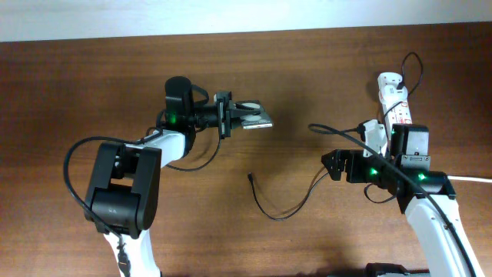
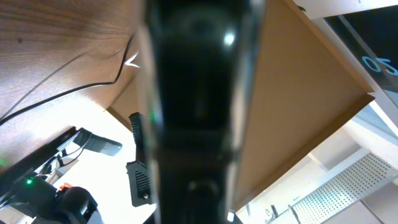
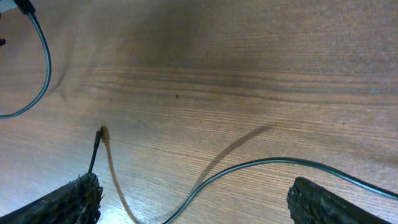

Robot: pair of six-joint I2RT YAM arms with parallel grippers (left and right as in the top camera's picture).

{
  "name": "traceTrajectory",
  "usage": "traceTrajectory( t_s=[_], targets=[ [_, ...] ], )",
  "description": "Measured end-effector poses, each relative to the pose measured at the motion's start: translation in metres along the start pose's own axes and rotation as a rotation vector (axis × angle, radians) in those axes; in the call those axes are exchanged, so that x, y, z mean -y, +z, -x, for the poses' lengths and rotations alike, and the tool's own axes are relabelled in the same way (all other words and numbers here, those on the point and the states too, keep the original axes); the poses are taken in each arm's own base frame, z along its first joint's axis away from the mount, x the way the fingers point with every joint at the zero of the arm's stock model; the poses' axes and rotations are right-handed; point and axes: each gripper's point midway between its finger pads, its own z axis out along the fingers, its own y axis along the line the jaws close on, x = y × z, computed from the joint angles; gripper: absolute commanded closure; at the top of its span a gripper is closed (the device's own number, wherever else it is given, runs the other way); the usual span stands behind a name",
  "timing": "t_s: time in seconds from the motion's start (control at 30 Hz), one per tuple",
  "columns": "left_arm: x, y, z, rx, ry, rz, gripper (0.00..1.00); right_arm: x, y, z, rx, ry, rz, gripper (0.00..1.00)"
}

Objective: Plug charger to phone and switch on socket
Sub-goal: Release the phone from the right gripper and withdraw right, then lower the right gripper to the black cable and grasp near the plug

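My left gripper [image 1: 228,115] is shut on one end of the phone [image 1: 255,118] and holds it at the table's back middle. In the left wrist view the phone [image 2: 193,93] is a blurred black slab filling the centre. The charger's black cable [image 1: 286,212] lies looped on the table, its plug tip [image 1: 251,177] free at centre. Its white adapter [image 1: 373,133] sits by the socket [image 1: 393,96] at the back right. My right gripper [image 1: 334,165] is open over the cable. In the right wrist view the cable [image 3: 261,165] runs between the open fingers [image 3: 193,202], with the plug tip [image 3: 99,134] ahead on the left.
The socket's thick white cord [image 1: 470,178] runs off the right edge. Another stretch of black cable [image 3: 43,62] curves at the upper left of the right wrist view. Brown wooden table [image 1: 307,69] all around.
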Motion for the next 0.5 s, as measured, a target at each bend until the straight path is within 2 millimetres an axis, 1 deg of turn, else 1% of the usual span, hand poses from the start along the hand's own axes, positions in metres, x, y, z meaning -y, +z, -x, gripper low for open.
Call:
traceTrajectory(
  t_s=[0.1,0.23,0.33,0.37,0.47,0.5],
  targets=[
    [0.000,0.000,0.000,0.000,0.000,0.000,1.00,-0.005,0.000,0.001,0.001,0.061,0.030,0.01],
    [0.000,0.000,0.000,0.000,0.000,0.000,1.00,-0.028,-0.002,0.004,0.005,0.082,0.165,0.01],
    [0.000,0.000,0.000,0.000,0.000,0.000,1.00,-0.047,-0.005,0.003,-0.004,0.057,0.266,0.01],
    [0.000,0.000,0.000,0.000,0.000,0.000,1.00,-0.055,-0.004,0.000,-0.013,0.028,0.287,0.01],
    [0.000,0.000,0.000,0.000,0.000,0.000,1.00,-0.088,0.000,-0.015,-0.052,-0.113,0.308,0.01],
    [0.000,0.000,0.000,0.000,0.000,0.000,1.00,-0.106,0.003,-0.026,-0.076,-0.205,0.293,0.01]
  ],
)
